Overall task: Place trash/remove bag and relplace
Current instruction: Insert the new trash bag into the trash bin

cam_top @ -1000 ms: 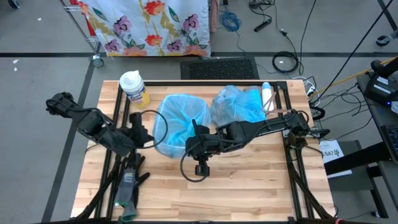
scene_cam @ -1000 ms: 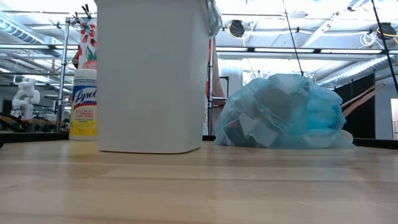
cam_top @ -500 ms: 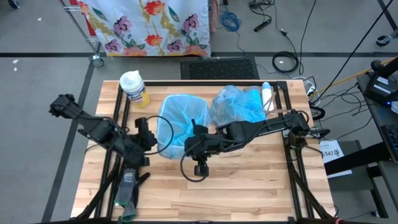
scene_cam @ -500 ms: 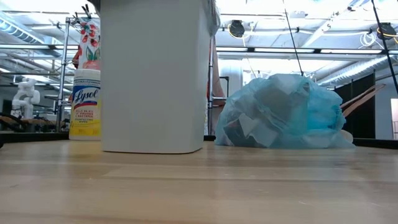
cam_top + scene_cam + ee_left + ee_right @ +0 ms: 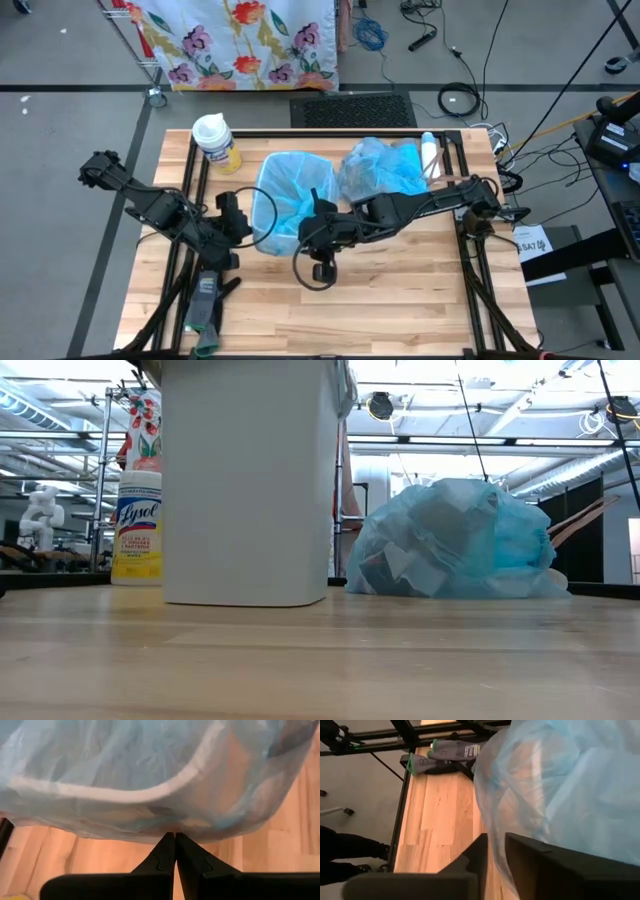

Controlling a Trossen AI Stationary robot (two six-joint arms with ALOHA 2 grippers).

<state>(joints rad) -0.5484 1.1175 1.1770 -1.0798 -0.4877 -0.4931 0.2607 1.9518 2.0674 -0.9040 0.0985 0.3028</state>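
bin [image 5: 245,480], white, standing on the bench [image 5: 400,290], lined with a fresh blue bag [image 5: 290,195]; taken as landmark for all entries below.

left claw [image 5: 174,840]: mine, at the bin's left rim, fingers pressed tight together, with the liner's hem lying against their tips. whether any film is pinched between them i cannot tell.

right claw [image 5: 496,851]: mine, at the bin's near-right rim. a narrow gap shows between the fingers, with blue film draped beside them; whether film sits in the gap i cannot tell.

trash: inside the knotted full bag [image 5: 455,540], resting on the bench behind and to the right of the bin, just beside it. no loose scraps show.

wipes canister [image 5: 215,140]: behind and left of the bin, near it.

risks, my judgement: thin film may tear if either claw tugs outward; hem may slip off the rim if let go unevenly; a sideways drag could tip the light bin toward the canister or the full bag.

room: broad open bench in front of the bin; gloves [image 5: 207,300] lie front-left by the frame rail; crowded behind.
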